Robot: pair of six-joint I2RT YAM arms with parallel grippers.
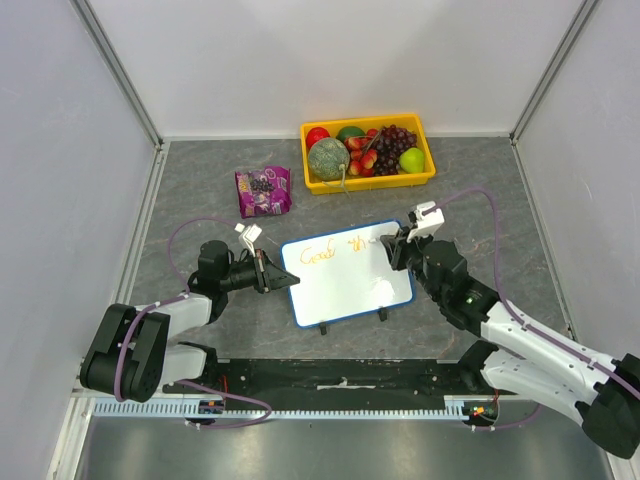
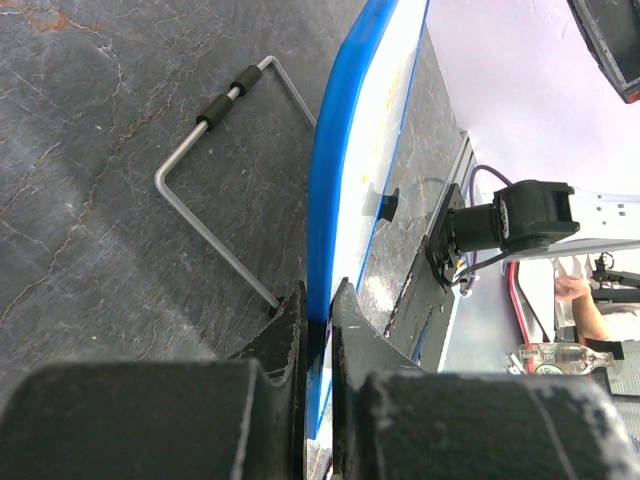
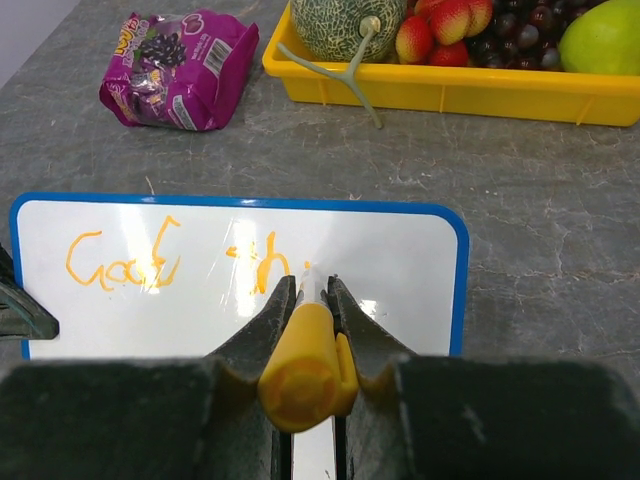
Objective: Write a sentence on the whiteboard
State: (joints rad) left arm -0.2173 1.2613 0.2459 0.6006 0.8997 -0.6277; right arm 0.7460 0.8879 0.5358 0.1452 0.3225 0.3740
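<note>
The whiteboard (image 1: 345, 285) is propped up at a tilt mid-tabletop (image 1: 200, 200), between the two arms and near the yellow tray (image 1: 368, 183) of fruit. Its left edge is being gripped by the left end effector (image 1: 285, 280), whose fingers are being pressed together on the blue rim (image 2: 340, 200). A wire leg (image 2: 215, 235) is showing beside the board in the left wrist view.

An orange marker (image 3: 300, 370) is being clamped in the right end effector (image 3: 310, 290) and pointed down at the board's upper right area. Whether the tip is touching cannot be told.

The sentence (image 3: 120, 270) is being shown in orange on the top line, reading roughly "Good thi". A purple bag (image 1: 263, 191) is lying left of the tray.
</note>
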